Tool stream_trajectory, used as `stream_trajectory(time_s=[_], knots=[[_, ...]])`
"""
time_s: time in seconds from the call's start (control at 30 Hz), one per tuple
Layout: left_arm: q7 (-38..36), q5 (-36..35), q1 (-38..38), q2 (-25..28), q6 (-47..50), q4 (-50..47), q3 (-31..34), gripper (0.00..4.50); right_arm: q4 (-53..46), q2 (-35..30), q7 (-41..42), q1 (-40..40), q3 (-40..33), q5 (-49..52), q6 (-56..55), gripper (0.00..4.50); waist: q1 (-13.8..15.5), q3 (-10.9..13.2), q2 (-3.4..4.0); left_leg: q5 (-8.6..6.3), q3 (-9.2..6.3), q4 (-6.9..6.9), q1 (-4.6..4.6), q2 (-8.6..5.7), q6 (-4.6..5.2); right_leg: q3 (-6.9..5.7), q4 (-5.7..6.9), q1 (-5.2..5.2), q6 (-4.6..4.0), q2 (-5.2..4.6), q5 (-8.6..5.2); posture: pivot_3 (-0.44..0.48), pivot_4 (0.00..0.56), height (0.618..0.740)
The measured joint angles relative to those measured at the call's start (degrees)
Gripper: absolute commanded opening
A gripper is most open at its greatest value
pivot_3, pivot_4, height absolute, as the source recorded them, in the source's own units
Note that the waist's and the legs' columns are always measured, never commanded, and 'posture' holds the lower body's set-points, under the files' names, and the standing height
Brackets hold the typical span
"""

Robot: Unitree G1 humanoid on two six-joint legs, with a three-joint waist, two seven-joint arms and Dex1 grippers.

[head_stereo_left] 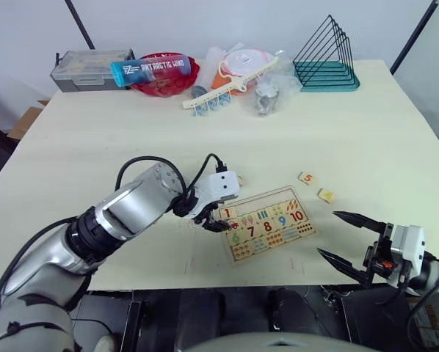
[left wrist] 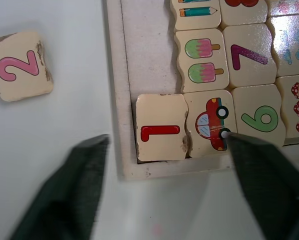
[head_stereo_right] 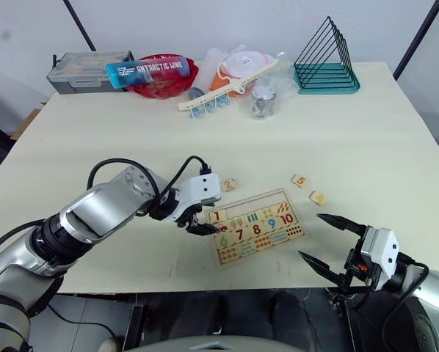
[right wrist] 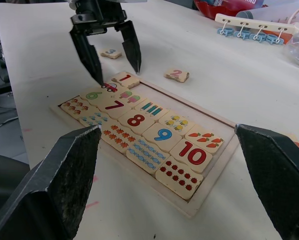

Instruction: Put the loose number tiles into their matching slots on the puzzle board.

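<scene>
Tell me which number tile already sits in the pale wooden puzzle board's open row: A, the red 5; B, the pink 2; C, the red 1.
C: the red 1 tile lies in the corner recess of the pale wooden puzzle board, beside the car picture, under the open left tool.

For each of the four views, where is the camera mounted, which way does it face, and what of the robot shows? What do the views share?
Left eye view: head, facing down over the table; both arms, left gripper at the puzzle board.
Right eye view: the other head eye, same scene; right gripper open.
Left wrist view: looks straight down onto the 1 tile; own open fingers.
Right wrist view: looks across the board toward the left gripper.
All share the board.
</scene>
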Motion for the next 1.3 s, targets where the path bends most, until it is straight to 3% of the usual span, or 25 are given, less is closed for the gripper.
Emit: stream_trajectory(time_s=[0.33,0.6,0.83,0.87,0.93,1.3], knots=[[-3.33,-3.47,-0.97,1.89,0.08,1.88,5.23,4.47,0.0,-0.03,0.03,0.22,0.0,-0.02,-0.02,4.5,0.12,0.0,0.0,0.0,-0.01,0.01,0.0,0.0,0.0,-0.01,0.0,0.0,0.0,0.0,0.0,0.0,0.15,0.74],[-6.91,-3.09,-1.28,-0.56,-12.89,13.57,7.8,4.47,0.06,-0.03,0.08,-0.34,0.0,-0.05,-0.2,4.5,0.31,0.0,0.0,0.0,0.07,0.04,0.0,-0.01,0.0,-0.01,0.0,0.0,0.0,0.0,0.0,0.0,0.15,0.74],[-10.65,-2.5,2.17,-2.47,-24.78,19.15,10.09,1.54,0.06,-0.03,-0.1,-0.19,-0.01,-0.13,-0.21,4.5,0.58,-0.01,0.01,0.0,0.09,0.04,0.0,-0.01,0.0,0.0,0.01,0.0,0.0,-0.01,0.01,0.0,0.15,0.74],[-11.25,-2.23,3.5,-3.36,-27.51,20.14,10.46,0.85,0.06,-0.02,-0.2,-0.05,-0.03,-0.15,-0.23,4.5,0.7,0.0,0.0,0.0,0.09,0.04,-0.01,-0.01,0.0,0.0,0.01,0.0,0.0,-0.01,0.01,0.0,0.15,0.74],[-11.65,-2.08,4.0,-4.14,-29.17,20.93,10.72,0.2,0.06,-0.02,-0.24,0.12,-0.07,-0.16,-0.33,4.5,0.74,0.0,0.0,0.0,0.09,0.05,-0.02,-0.01,0.0,0.0,0.01,0.0,0.0,-0.01,0.01,0.0,0.15,0.74],[-13.76,1.34,5.41,-8.19,-41.69,29.33,12.11,0.1,0.07,-0.04,-0.66,0.37,-0.52,-0.19,-1.06,4.5,0.81,-0.01,0.01,0.01,0.09,0.06,-0.02,-0.02,0.0,-0.01,0.01,0.0,0.0,-0.01,0.01,0.0,0.15,0.74]])
